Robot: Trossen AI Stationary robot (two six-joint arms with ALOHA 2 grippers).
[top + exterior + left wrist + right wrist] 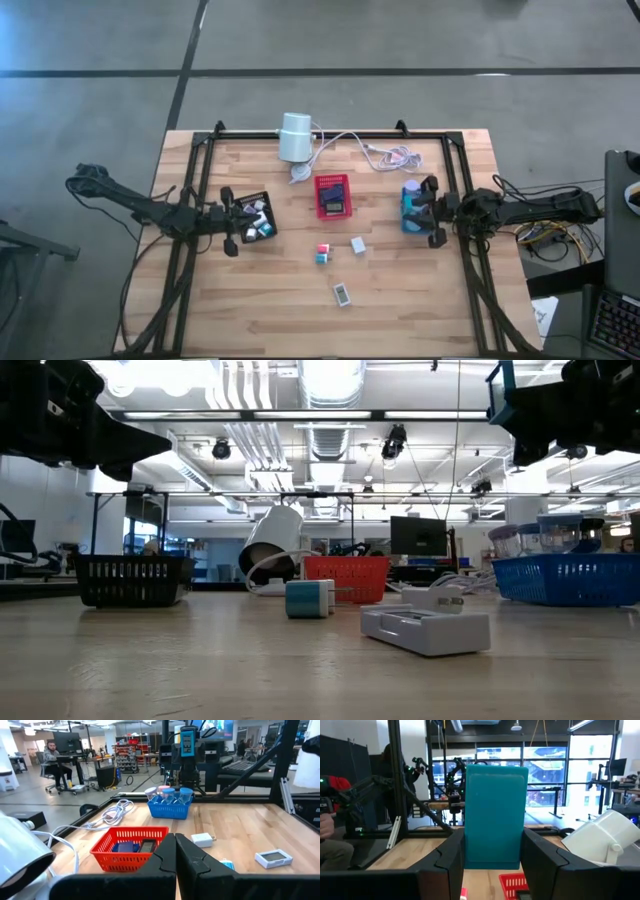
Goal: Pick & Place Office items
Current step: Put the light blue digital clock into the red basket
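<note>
Right gripper (492, 855) clamps a teal block (495, 815) by its flat sides (rigid, light, likely slick) above the blue tray (411, 222); left gripper (175, 855) closed, empty.

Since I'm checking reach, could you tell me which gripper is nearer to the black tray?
Left. The left gripper, shut and empty, sits right beside the black tray. The right gripper, holding a teal block, is across the table over the blue tray.

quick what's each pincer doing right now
Left pincer: shut, empty, by the black tray.
Right pincer: shut on a teal block, above the blue tray.
</note>
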